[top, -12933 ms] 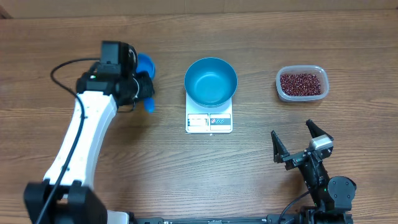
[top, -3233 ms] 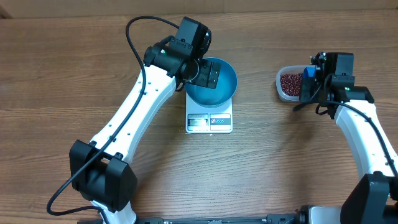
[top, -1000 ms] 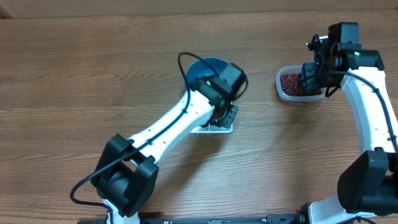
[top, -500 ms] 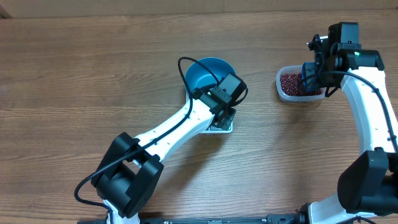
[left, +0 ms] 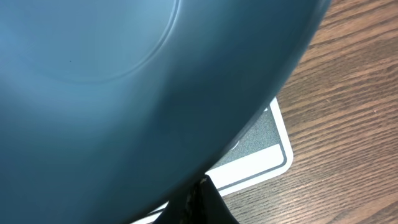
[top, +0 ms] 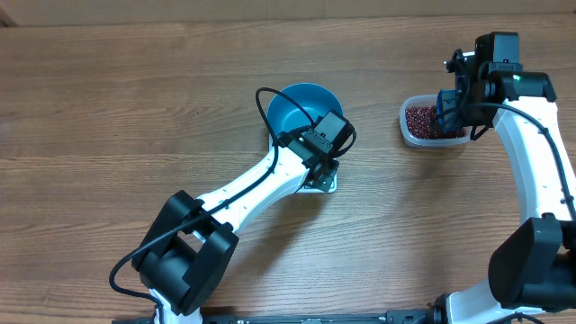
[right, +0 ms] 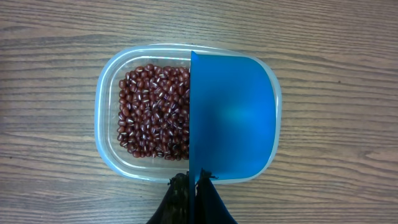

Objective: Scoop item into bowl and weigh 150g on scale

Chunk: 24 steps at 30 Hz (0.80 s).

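Blue scoop (right: 233, 118) clamped in right gripper (right: 194, 181), jaws fully closed on it, poised over tub (right: 106, 93) of beans (right: 152, 112) near tabletop's right edge. Left gripper (left: 200, 198) closed, empty, at scale (left: 264, 158) front edge. Bowl (top: 297, 103) on scale, midway between side edges. Dip scoop lip low into beans, lift level.

The wooden table (top: 135, 90) bears a white scale (left: 258, 149) and a clear plastic tub (right: 107, 124).

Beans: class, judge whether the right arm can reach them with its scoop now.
Probably yes: the right tool holds the scoop over the open tub, the beans lie uncovered, and nothing is between.
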Motion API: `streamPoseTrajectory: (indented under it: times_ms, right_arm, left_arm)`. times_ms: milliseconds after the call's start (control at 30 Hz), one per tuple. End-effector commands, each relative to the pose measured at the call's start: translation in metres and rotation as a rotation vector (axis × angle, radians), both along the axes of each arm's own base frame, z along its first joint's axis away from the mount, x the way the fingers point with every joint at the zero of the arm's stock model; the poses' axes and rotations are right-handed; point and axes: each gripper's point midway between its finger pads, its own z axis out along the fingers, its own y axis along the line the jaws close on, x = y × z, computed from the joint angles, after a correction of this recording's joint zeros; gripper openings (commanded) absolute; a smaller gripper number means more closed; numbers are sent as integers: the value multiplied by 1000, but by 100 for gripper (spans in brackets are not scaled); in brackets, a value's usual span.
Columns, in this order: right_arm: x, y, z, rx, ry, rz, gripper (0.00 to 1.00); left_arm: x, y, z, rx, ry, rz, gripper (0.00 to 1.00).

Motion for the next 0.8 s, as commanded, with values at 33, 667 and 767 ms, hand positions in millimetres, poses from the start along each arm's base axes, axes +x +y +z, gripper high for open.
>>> streamPoseTrajectory:
  times_ms: [33, 667, 767]
  right_arm:
    - [3, -2, 6, -6, -23, -8, 4]
    - [2, -2, 6, -7, -16, -8, 4]
    - [1, -2, 6, -6, -16, -8, 4]
  left_arm:
    - [3, 5, 10, -6, -23, 34, 4]
    - [12, 3, 8, -18, -53, 48, 4]
    - [10, 5, -1, -2, -34, 48, 5]
